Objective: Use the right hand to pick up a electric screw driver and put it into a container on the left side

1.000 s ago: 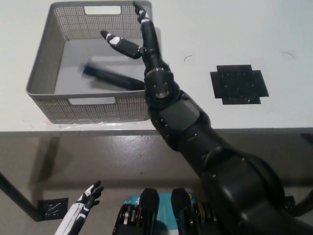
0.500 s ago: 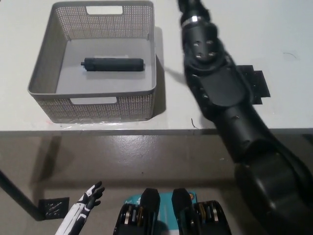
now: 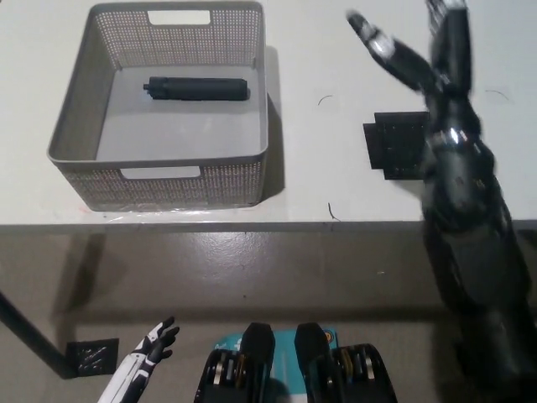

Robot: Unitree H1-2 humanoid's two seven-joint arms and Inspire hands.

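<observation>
The electric screwdriver (image 3: 196, 88) lay in the grey mesh container (image 3: 159, 178) at ten o'clock on the surface (image 3: 336, 180), with no readable writing. The right hand (image 3: 424, 59) hovered at two o'clock, empty and spread wide. The left hand (image 3: 149, 346) hung at seven o'clock, fingers apart.

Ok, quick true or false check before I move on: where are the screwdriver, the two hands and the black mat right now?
1. The electric screwdriver lies inside the grey basket. True.
2. The right hand is shut on the screwdriver. False: it is open, holding nothing, over the table to the right of the basket.
3. The black mat sits inside the basket. False: it lies on the table right of the basket, partly behind the right arm.
4. The left hand rests low at the lower left, below the table edge. True.
5. The screwdriver stands upright. False: it lies flat on the basket floor.
</observation>
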